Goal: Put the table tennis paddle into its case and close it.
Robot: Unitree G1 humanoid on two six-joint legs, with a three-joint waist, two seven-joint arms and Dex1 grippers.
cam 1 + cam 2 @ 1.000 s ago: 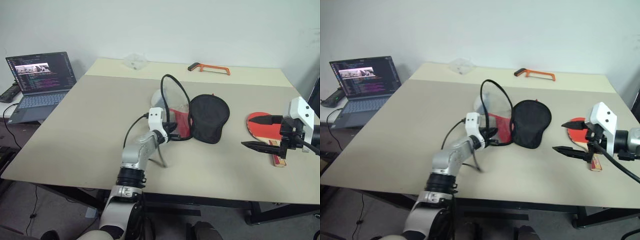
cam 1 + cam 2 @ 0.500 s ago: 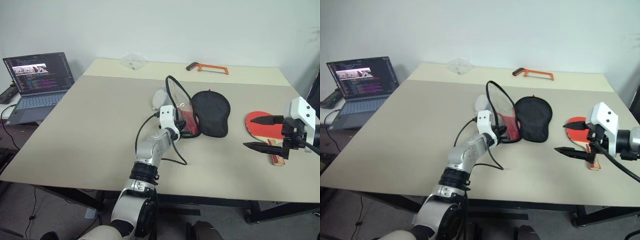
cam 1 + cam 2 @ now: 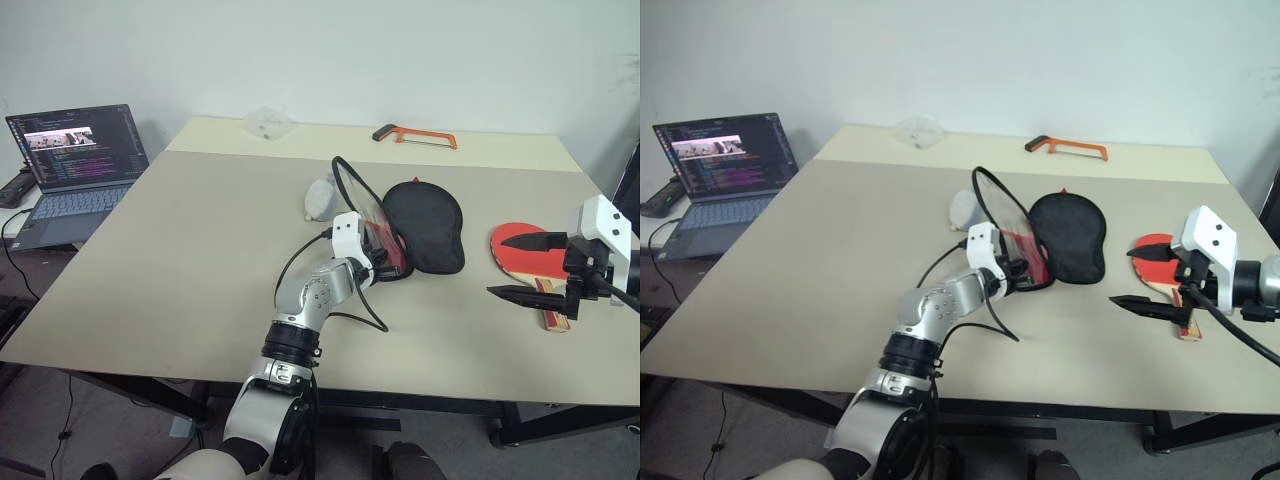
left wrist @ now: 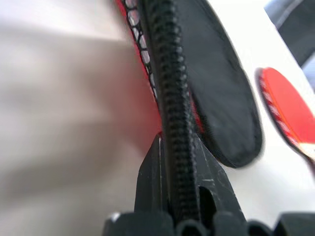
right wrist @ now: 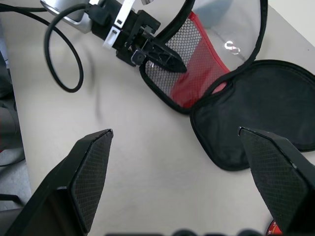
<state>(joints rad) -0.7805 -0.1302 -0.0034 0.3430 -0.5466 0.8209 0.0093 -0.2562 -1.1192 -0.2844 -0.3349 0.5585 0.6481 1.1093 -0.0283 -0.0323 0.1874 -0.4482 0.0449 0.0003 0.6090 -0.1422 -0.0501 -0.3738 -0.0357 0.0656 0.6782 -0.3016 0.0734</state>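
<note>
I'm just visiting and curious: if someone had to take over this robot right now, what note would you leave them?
Left gripper: shut on the zip edge of the case, holding the clear flap with the red mesh up off the table.
Right gripper: open, empty, above the table tennis paddle.
The case lies open mid-table, black half flat. The paddle lies flat to its right, apart from it.
Done: case opened.
Left: pick up the paddle, slide it in, zip shut.
</note>
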